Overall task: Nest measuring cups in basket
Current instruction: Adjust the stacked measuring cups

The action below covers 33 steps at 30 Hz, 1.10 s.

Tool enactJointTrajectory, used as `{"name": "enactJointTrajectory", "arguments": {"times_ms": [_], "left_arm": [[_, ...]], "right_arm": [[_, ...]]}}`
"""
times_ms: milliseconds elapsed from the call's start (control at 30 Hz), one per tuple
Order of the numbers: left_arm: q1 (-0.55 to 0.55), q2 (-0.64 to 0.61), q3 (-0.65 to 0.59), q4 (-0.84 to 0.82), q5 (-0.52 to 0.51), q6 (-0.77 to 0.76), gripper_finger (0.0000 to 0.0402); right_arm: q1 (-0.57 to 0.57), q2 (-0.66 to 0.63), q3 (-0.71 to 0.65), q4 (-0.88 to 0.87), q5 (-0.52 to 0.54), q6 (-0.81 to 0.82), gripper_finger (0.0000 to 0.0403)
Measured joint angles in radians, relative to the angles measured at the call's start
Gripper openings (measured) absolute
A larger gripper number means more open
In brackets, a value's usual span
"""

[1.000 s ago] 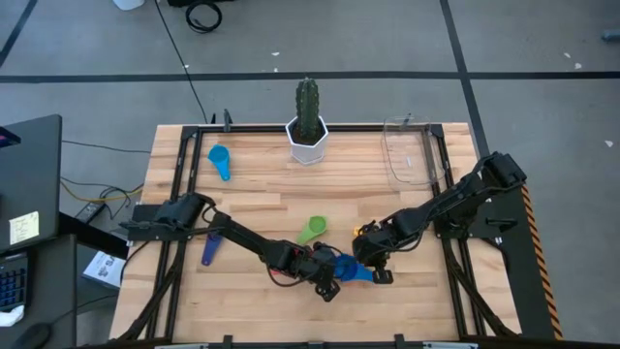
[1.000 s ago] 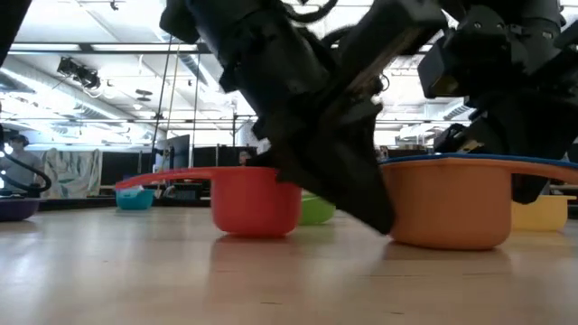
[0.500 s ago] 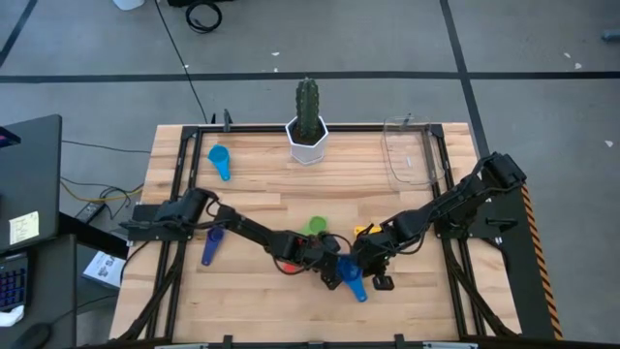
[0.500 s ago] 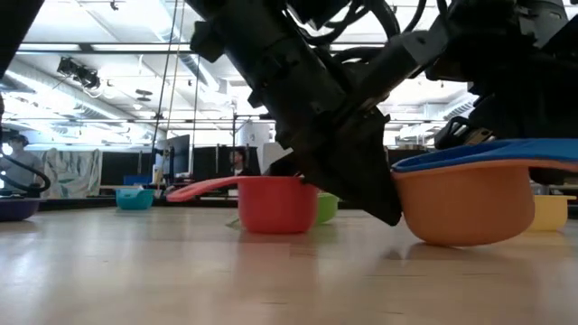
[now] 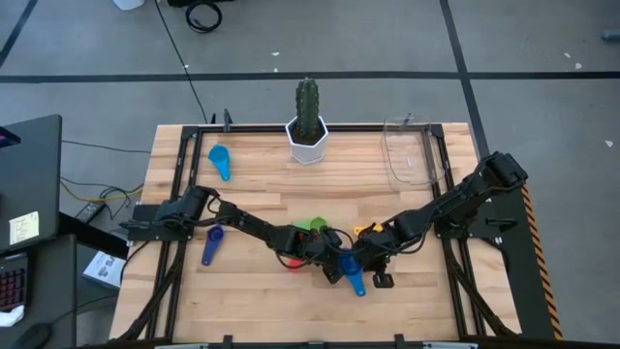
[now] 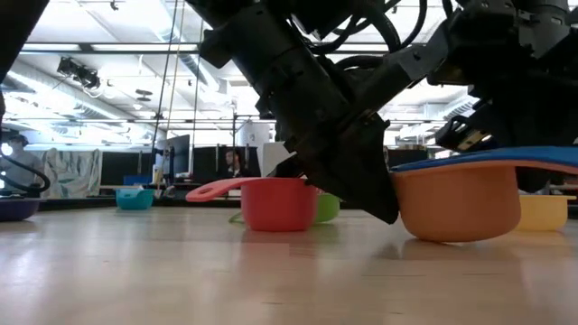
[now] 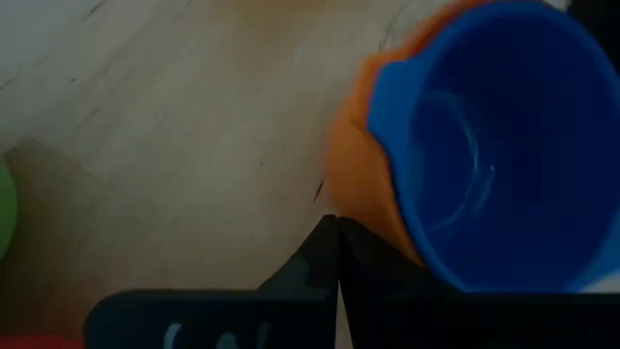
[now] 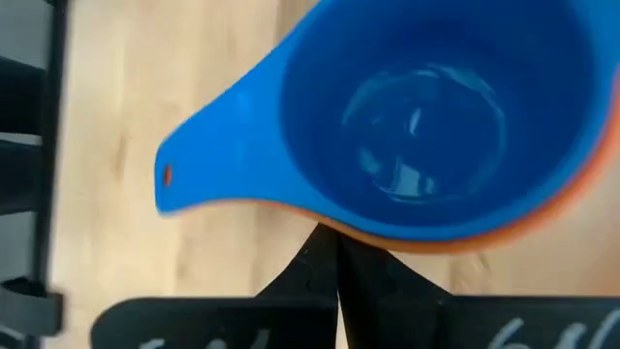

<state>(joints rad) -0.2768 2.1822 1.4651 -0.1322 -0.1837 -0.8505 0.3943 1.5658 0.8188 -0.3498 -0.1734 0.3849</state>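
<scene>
The blue cup (image 5: 349, 264) sits nested in the orange cup (image 6: 459, 206), which stands on the table near its middle. Its handle (image 5: 358, 286) points toward the near edge. My left gripper (image 5: 332, 269), shut, is at the stack's left side. My right gripper (image 5: 371, 260), also shut, is at its right side. The red cup (image 5: 290, 260) stands left of them, with the green cup (image 5: 310, 226) and yellow cup (image 5: 364, 231) just beyond. The purple cup (image 5: 211, 242) and light blue cup (image 5: 220, 160) lie far left. The clear basket (image 5: 408, 152) stands at the far right. My left gripper has its shut fingertips (image 7: 334, 225) against the orange cup's outer wall (image 7: 356, 189), slanting down from the table's left. The stack stands on the table. My right gripper has its shut fingertips (image 8: 336, 233) at the orange cup's rim (image 8: 366, 236) under the blue cup, coming from the right.
A white pot with a green cactus (image 5: 308, 126) stands at the far edge's middle. Bare wood lies along the near edge and between the cups and the basket. Black frame rails (image 5: 184, 165) run along both table sides.
My left gripper has moved right and toward the far edge, staying beside the stack. The blue-in-orange stack has turned about: its handle swung from pointing right to pointing at the near edge. It tipped and is still tilted. The red cup now shows partly clear of the left arm.
</scene>
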Motion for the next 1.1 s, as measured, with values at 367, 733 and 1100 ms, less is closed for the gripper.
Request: {"name": "enactJointTrajectory", "arguments": {"times_ms": [367, 733, 1100], "left_arm": [[0.000, 0.000, 0.001, 0.006, 0.008, 0.025, 0.0003], [-0.012, -0.018, 0.001, 0.010, 0.168, -0.018, 0.0002], [-0.071, -0.024, 0.104, 0.111, 0.203, -0.058, 0.0001]], "right_arm": [[0.011, -0.096, 0.000, -0.097, -0.034, 0.004, 0.0000], [-0.006, -0.167, 0.001, -0.170, 0.079, -0.025, 0.0000], [-0.080, -0.110, 0.001, -0.138, 0.235, -0.173, 0.0000]]}}
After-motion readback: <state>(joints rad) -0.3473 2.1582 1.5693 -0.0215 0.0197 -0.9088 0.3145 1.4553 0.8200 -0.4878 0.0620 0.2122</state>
